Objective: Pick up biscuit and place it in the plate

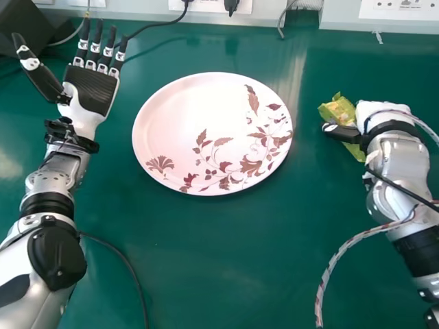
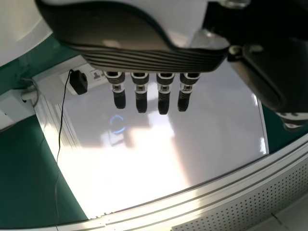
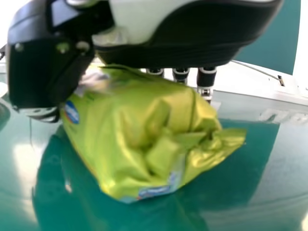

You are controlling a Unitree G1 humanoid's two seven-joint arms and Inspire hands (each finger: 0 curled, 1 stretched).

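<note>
Nearest to my head camera is the robot's left arm (image 1: 49, 184), reaching up the left side to its idle left hand (image 1: 92, 88), palm up, fingers straight and apart. Over on the right, the right hand (image 1: 385, 118) has the biscuit packet (image 3: 139, 130) clamped between thumb and fingers, as far as I can judge; part of the grip is hidden behind the wrapper. I take this as the grasping step. I can't tell whether the packet is clear of the table, so next I'd make sure of the hold, lift, carry it left over the plate (image 1: 185, 110) and let go. A loose wrapper could slip on the way. The plate lies flat on the glossy green table (image 1: 219, 260), with wall sockets (image 1: 406, 9) beyond the far edge and a striped cable (image 1: 336, 260) looping near the right arm (image 1: 403, 185).
</note>
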